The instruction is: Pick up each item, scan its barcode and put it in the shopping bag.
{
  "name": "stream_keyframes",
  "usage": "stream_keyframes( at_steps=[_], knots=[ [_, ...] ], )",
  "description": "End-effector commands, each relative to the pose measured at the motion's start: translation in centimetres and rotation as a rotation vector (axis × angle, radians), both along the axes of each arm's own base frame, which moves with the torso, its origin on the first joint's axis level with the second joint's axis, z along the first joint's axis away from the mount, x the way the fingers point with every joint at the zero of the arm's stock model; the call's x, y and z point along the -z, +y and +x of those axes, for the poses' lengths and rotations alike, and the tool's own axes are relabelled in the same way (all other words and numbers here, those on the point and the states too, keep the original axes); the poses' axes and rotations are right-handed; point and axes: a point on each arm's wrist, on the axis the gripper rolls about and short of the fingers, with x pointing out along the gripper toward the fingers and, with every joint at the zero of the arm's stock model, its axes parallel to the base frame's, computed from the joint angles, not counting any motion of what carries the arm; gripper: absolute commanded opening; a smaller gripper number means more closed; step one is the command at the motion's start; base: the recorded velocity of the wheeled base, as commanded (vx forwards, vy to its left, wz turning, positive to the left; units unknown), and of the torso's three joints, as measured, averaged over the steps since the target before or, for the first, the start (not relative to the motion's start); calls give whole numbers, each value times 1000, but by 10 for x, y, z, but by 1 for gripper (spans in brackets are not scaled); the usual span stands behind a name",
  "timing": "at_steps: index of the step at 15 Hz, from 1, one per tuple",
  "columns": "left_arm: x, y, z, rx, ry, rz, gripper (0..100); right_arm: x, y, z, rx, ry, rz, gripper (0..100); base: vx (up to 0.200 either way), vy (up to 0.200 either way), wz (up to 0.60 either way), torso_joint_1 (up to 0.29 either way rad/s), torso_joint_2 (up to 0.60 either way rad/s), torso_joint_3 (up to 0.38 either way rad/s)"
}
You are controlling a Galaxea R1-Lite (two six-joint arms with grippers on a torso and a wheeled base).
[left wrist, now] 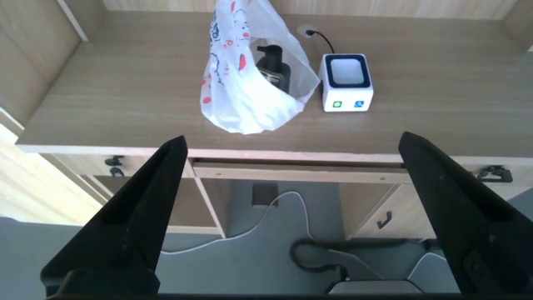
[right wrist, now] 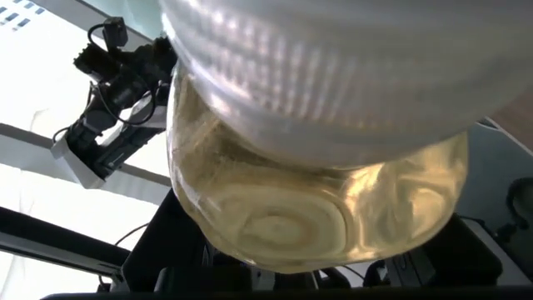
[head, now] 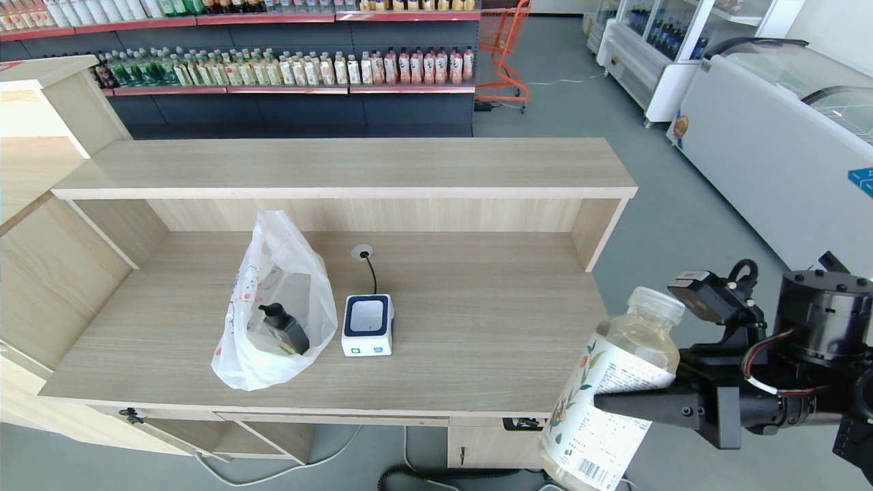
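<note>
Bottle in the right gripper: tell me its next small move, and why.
Probably carry the bottle left toward the scanner, barcode turned to its window: the right gripper holds it beyond the counter, past its right end.

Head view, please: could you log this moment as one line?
right gripper: shut on drink bottle, right of counter | left gripper: open, empty | bag: holds pump bottle | scanner: beside bag
</note>
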Motion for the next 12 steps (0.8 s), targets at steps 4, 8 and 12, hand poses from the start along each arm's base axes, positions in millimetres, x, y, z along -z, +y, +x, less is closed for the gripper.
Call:
stream_keyframes(
  at_steps=[4, 8, 12],
  knots=[
    [0, 0, 0, 0, -1, 0, 100, 0, -46, 18, 436, -592, -316, 0, 0, 0, 0, 0, 0, 0],
    [0, 0, 0, 0, -1, -1, 100, -4, -85, 23, 668, -851, -527, 0, 0, 0, 0, 0, 0, 0],
    [0, 0, 0, 0, -1, -1, 100, -6, -93, 21, 741, -1094, -634, 0, 0, 0, 0, 0, 0, 0]
  ],
)
